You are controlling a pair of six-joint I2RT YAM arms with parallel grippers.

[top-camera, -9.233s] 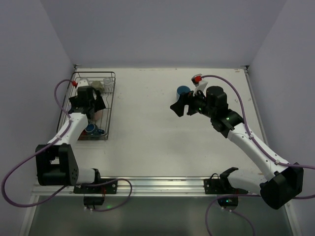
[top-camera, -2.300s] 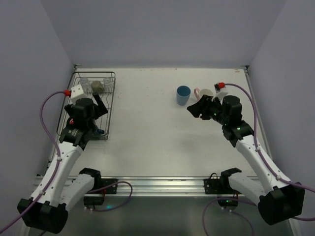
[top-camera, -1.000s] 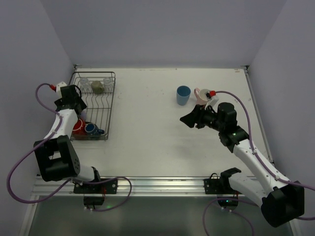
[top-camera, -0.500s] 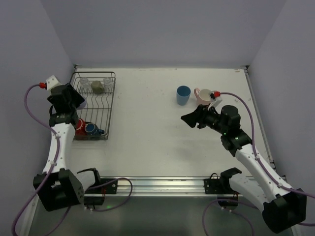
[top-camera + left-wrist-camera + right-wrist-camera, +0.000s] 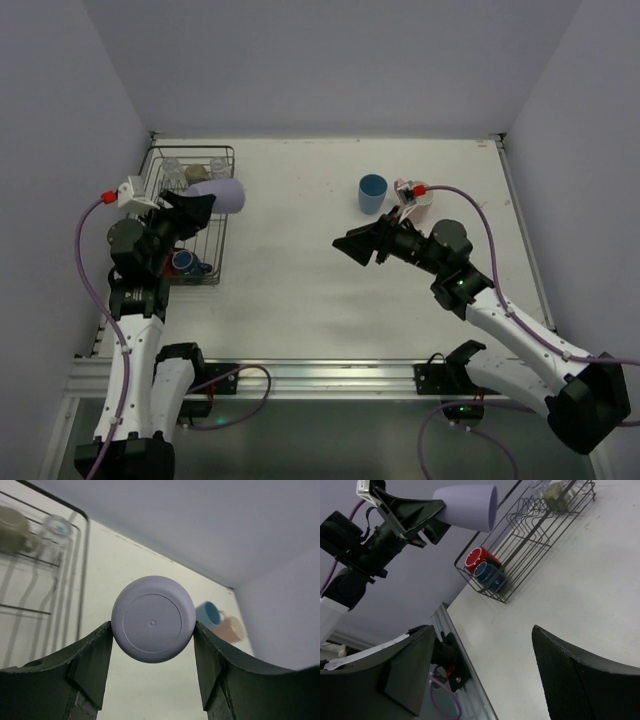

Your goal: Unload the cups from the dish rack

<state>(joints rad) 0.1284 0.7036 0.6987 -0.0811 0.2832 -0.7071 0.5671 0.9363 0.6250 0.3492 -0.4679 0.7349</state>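
While left gripper clasps lavender plastic tumbler above dark wire dish rack, upper left, right gripper gapes empty. Unloaded: light-blue cup, pink mug. Racked: red mug, navy cup, olive mug, clear glasses.

Left arm lifted, jaws clamped on the tumbler; right arm stretched leftward, jaws spread wide.

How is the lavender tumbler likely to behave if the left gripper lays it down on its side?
The lavender tumbler looks round and smooth-walled, so lying sideways it would probably roll. It shows no dent where the left gripper clamps it, so it is probably stiff. The smooth wall might slip in a loose grip.
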